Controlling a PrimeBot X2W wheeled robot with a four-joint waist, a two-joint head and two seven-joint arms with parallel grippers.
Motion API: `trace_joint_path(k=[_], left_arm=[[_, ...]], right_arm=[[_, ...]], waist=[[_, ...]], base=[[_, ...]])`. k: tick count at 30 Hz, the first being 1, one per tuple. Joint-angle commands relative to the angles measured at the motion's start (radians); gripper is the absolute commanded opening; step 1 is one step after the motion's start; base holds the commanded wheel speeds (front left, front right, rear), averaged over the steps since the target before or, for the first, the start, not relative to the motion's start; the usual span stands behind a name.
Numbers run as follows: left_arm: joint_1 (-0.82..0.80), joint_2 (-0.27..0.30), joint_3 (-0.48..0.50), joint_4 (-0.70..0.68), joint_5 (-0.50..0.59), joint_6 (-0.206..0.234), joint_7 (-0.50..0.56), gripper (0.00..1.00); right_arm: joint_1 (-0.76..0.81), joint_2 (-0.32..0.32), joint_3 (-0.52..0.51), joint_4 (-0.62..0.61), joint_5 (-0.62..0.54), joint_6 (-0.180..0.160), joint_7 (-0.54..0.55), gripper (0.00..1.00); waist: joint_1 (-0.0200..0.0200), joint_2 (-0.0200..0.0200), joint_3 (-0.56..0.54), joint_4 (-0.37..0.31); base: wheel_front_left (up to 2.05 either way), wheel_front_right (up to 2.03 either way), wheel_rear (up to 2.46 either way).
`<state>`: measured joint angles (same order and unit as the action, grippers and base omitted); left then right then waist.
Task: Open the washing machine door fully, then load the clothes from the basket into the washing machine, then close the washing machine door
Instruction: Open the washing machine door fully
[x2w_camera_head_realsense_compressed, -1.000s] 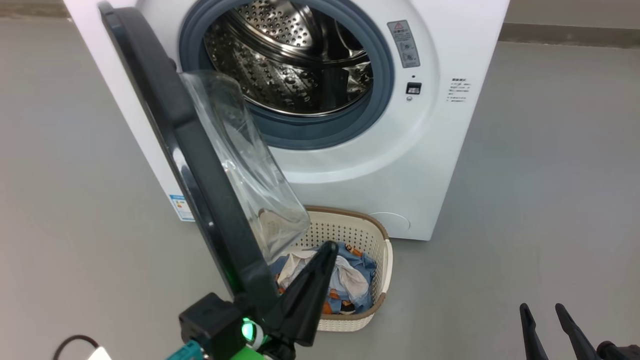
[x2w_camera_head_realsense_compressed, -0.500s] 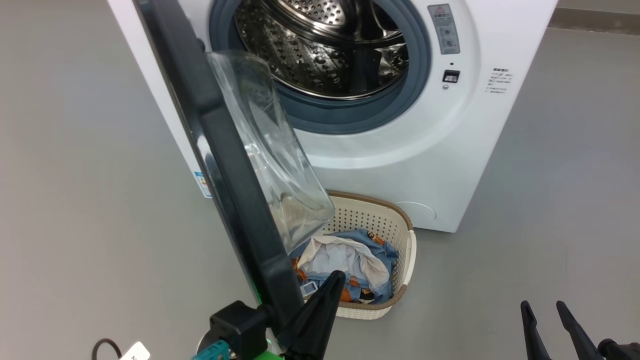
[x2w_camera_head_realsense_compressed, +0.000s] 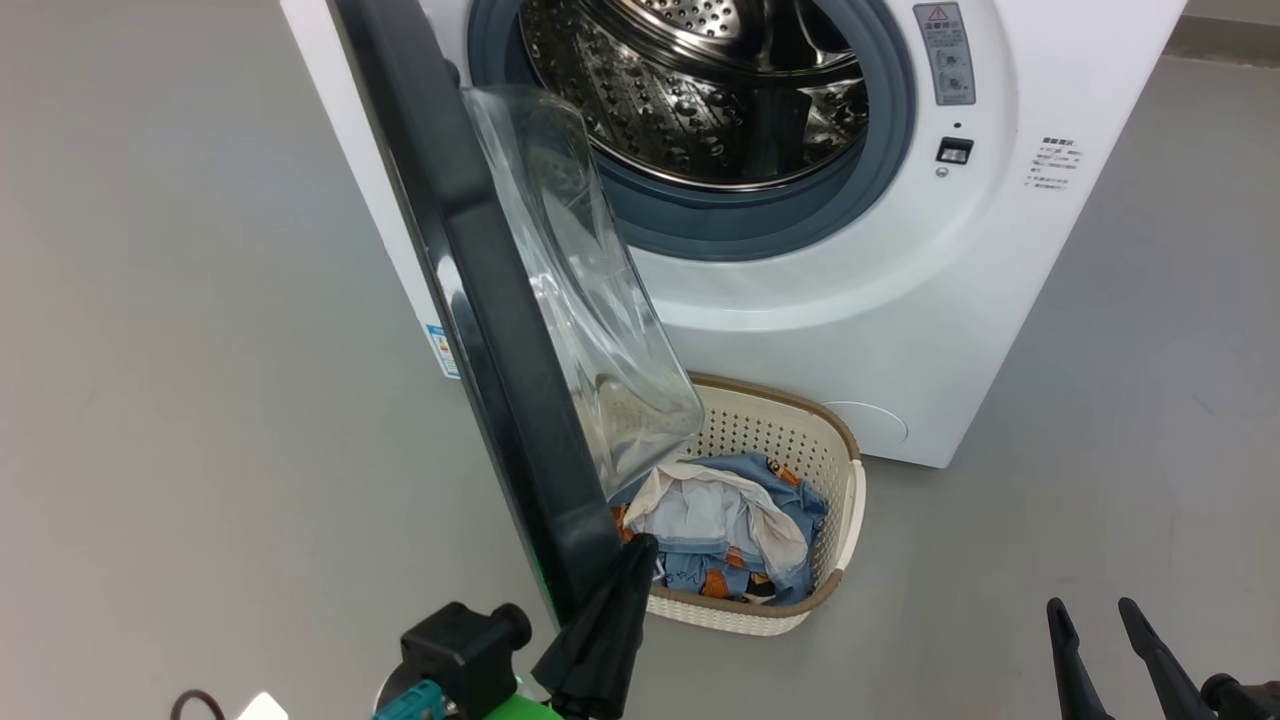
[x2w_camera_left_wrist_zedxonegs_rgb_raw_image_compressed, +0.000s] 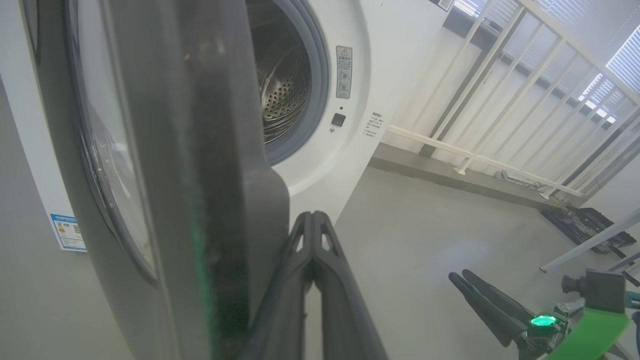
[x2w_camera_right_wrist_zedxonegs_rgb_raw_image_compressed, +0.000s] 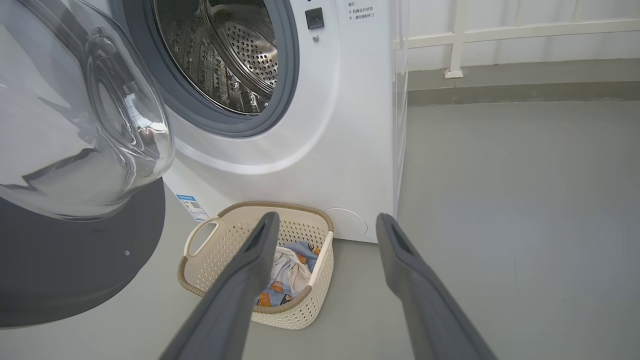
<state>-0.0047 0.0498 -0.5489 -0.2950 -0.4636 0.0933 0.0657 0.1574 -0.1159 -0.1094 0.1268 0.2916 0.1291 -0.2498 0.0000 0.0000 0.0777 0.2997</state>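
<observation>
The washing machine (x2w_camera_head_realsense_compressed: 900, 330) stands with its steel drum exposed. The washing machine door (x2w_camera_head_realsense_compressed: 480, 330) hangs swung out to the left, edge-on to me, glass bowl facing the drum. Below the door, against the machine's front, sits the basket (x2w_camera_head_realsense_compressed: 770, 440) holding the clothes (x2w_camera_head_realsense_compressed: 720, 520). My left gripper (x2w_camera_head_realsense_compressed: 640, 548) is shut on nothing, its tip right beside the door's lower rim (x2w_camera_left_wrist_zedxonegs_rgb_raw_image_compressed: 210, 150); in the left wrist view the shut fingers (x2w_camera_left_wrist_zedxonegs_rgb_raw_image_compressed: 312, 220) lie along that rim. My right gripper (x2w_camera_head_realsense_compressed: 1090, 608) is open, low at the right, pointing toward the basket (x2w_camera_right_wrist_zedxonegs_rgb_raw_image_compressed: 225, 250) and clothes (x2w_camera_right_wrist_zedxonegs_rgb_raw_image_compressed: 287, 267) from a distance.
Bare grey floor (x2w_camera_head_realsense_compressed: 150, 400) lies left and right of the machine. A white railing (x2w_camera_left_wrist_zedxonegs_rgb_raw_image_compressed: 475, 100) runs behind the machine's right side, with dark equipment (x2w_camera_left_wrist_zedxonegs_rgb_raw_image_compressed: 580, 225) on the floor by it. A cable (x2w_camera_head_realsense_compressed: 195, 700) shows at the lower left.
The head camera has turned, shifting the whole picture right. My shut left gripper has drawn back and now sits closer to the door's lower rim. More of the basket shows. The right gripper stays open.
</observation>
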Motion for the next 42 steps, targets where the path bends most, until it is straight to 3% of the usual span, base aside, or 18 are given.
trace_joint_path(k=[1, 29, 42], left_arm=[[-0.035, 0.001, 0.035, -0.019, 0.010, 0.009, -0.012, 0.00], [-0.047, 0.015, 0.099, 0.028, 0.058, 0.135, -0.046, 0.00], [-0.043, 0.050, 0.212, 0.050, 0.047, 0.191, -0.071, 0.00]], right_arm=[[-0.032, -0.019, 0.022, -0.022, -0.002, 0.002, -0.012, 1.00], [-0.029, -0.010, 0.028, -0.019, 0.003, 0.002, -0.012, 1.00], [-0.036, -0.008, 0.038, -0.017, 0.004, 0.002, -0.012, 1.00]], waist=[[0.0000, 0.0000, 0.001, 0.005], [0.0000, 0.0000, 0.005, 0.110], [0.0000, 0.0000, 0.011, 0.187]], base=[[0.00, 0.00, 0.00], [0.00, 0.00, 0.00], [0.00, 0.00, 0.00]])
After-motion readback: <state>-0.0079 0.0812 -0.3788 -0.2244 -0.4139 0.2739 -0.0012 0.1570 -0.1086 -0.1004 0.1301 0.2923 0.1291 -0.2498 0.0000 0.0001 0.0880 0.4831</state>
